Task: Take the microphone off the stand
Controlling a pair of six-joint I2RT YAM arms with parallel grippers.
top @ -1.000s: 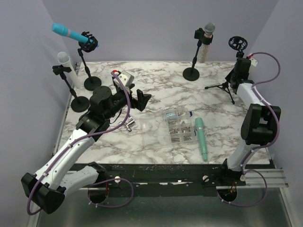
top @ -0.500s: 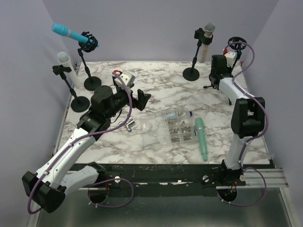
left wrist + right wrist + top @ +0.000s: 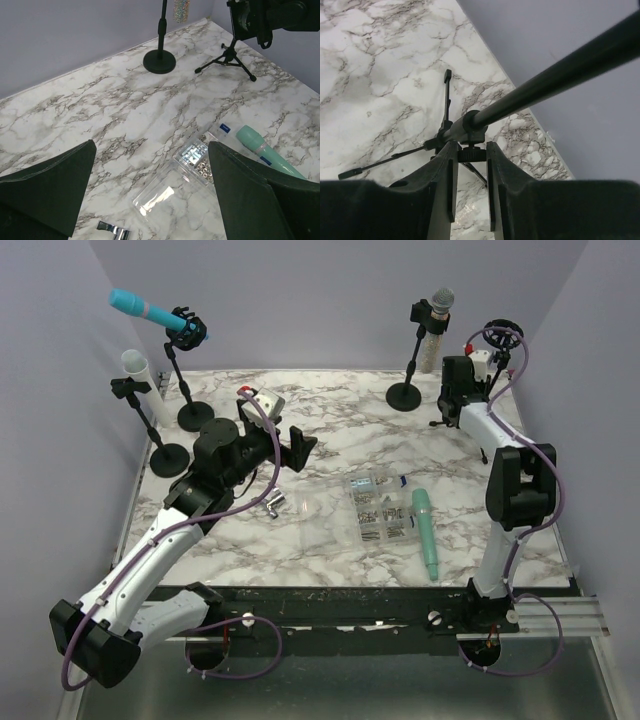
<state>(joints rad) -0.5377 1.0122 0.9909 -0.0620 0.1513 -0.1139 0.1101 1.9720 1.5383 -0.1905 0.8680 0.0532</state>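
Note:
A glittery microphone (image 3: 437, 325) stands in a round-base stand at the back. A blue microphone (image 3: 150, 313) and a white one (image 3: 140, 375) sit in stands at the far left. A green microphone (image 3: 425, 530) lies loose on the table, also in the left wrist view (image 3: 262, 150). A black tripod stand (image 3: 497, 340) with an empty ring mount is at the back right. My right gripper (image 3: 457, 410) is low beside it; in its wrist view (image 3: 471, 155) the fingers are partly open around the stand's clamp knob (image 3: 471, 156). My left gripper (image 3: 290, 452) hangs open and empty over the table's middle (image 3: 150, 170).
A clear plastic box of small parts (image 3: 378, 508) lies in the middle beside the green microphone, also in the left wrist view (image 3: 197, 157). A small metal piece (image 3: 273, 504) lies near my left gripper. Purple walls close in the back and sides.
My right arm has turned its gripper beside the tripod stand, low by the stand's clamp. My left arm has barely shifted.

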